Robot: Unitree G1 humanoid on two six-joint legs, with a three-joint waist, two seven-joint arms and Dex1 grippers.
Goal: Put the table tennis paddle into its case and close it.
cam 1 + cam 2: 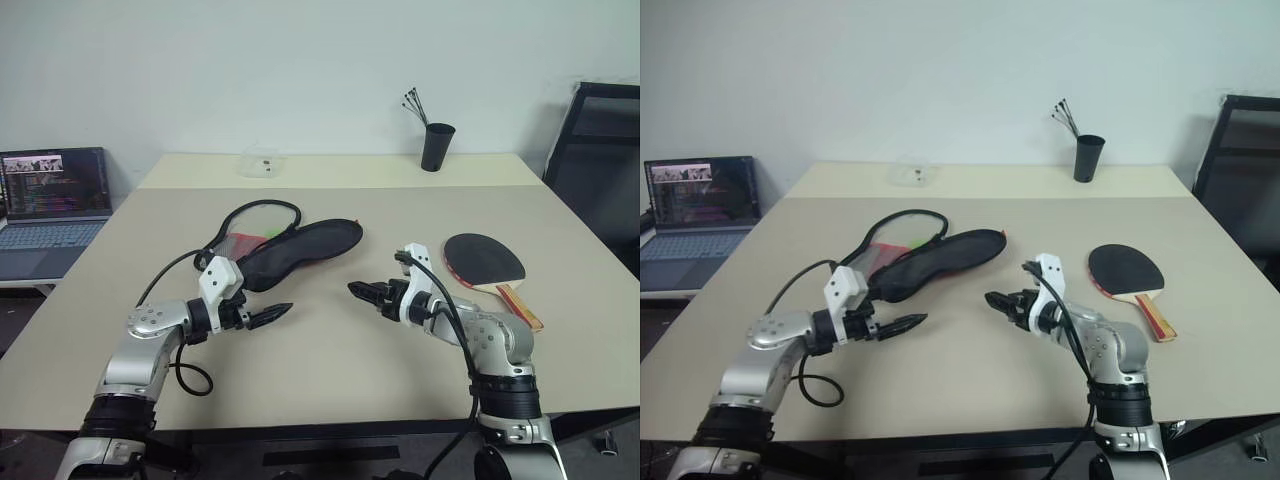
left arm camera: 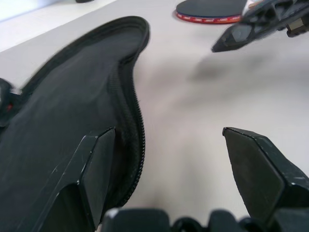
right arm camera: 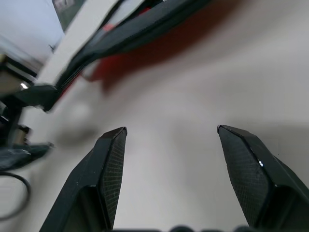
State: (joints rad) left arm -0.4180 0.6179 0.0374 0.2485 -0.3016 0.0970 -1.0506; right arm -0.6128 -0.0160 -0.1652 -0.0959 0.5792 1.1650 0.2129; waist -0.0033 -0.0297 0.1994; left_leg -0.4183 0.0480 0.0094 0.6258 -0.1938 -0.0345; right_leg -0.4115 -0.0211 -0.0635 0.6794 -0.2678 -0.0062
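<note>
A wide beige table (image 1: 330, 350) carries everything, with a second, paler tabletop (image 1: 340, 168) butted against its far edge. The open case (image 1: 295, 250) lies near the middle, its black zip rim looped out behind it. The table tennis paddle (image 1: 485, 260) lies well apart to the case's right, rubber face flat, handle toward the near edge. Beyond the case, the paler top holds a black cup (image 1: 437, 146) of sticks and a small clear container (image 1: 262, 162).
</note>
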